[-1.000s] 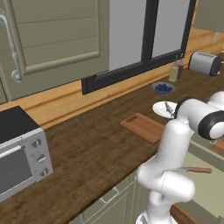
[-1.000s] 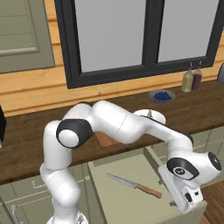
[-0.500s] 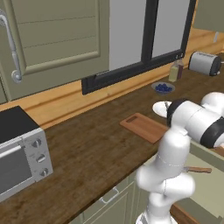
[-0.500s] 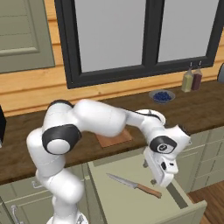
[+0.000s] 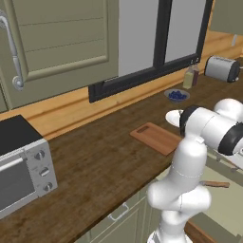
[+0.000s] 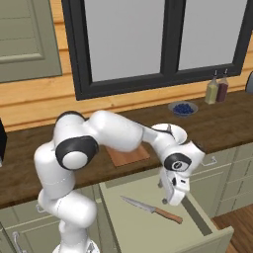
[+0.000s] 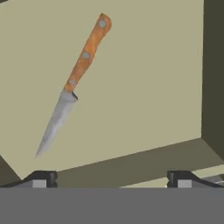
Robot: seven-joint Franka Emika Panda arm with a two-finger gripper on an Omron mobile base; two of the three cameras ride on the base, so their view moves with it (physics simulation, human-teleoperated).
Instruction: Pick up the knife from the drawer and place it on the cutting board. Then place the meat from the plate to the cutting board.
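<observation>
Knife point(image 6: 150, 209): flat on the open drawer's point(image 6: 197, 217) beige floor, lower centre of the right base view — handle toward lower right.
Gripper point(image 6: 164, 193): above it, fingers apart, seemingly empty.
Cutting board point(image 5: 158, 138): bare — plate point(image 5: 173, 116) just beyond.

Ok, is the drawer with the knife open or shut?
Open. The drawer is pulled out from the cabinets, its pale inside bare to view, with the knife lying flat in it.
</observation>
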